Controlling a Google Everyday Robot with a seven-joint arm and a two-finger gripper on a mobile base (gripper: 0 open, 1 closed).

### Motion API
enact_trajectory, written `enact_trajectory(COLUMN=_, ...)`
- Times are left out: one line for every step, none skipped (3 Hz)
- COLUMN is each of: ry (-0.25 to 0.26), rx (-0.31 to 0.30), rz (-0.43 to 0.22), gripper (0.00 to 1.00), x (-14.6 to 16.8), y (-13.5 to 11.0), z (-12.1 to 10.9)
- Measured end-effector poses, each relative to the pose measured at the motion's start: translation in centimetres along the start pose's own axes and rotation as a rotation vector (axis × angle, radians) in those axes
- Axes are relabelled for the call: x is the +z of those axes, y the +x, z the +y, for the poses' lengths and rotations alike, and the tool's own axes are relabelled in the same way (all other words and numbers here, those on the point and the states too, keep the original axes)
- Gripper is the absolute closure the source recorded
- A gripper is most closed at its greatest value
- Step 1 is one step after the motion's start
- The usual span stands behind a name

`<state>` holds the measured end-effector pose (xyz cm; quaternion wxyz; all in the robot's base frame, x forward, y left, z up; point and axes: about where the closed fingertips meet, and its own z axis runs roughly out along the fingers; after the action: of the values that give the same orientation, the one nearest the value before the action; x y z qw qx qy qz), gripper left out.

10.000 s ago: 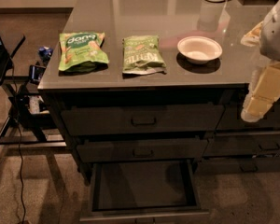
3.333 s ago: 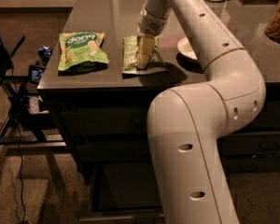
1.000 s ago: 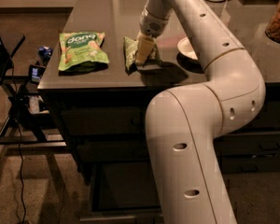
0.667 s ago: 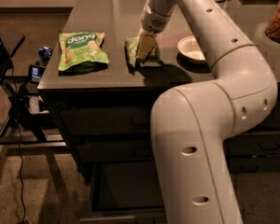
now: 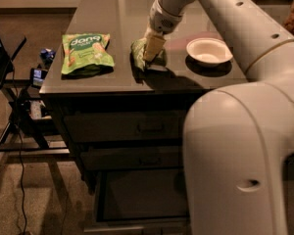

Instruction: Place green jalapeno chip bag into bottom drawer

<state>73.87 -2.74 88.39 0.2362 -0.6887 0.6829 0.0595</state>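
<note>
Pinching the green jalapeno chip bag, jaws at countertop; bag tipped edgewise, long axis front-to-back

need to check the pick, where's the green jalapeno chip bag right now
In the camera view the green jalapeno chip bag sits crumpled near the front edge of the countertop, under the gripper, between the dang bag and the white bowl.

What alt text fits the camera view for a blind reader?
The robot's gripper pinches the green jalapeno chip bag on the dark countertop, between a dang bag and a white bowl; the bottom drawer stands open below.
</note>
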Motion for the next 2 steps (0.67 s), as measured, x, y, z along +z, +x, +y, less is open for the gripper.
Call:
enact_trajectory(ry=0.004, rx=-0.014, rz=-0.026, gripper=1.00, x=-0.5, y=-0.4, z=2.0)
enact_trajectory(ry=0.001, rx=-0.019, rz=-0.043, gripper=1.00, x=-0.8, y=-0.4, z=4.2)
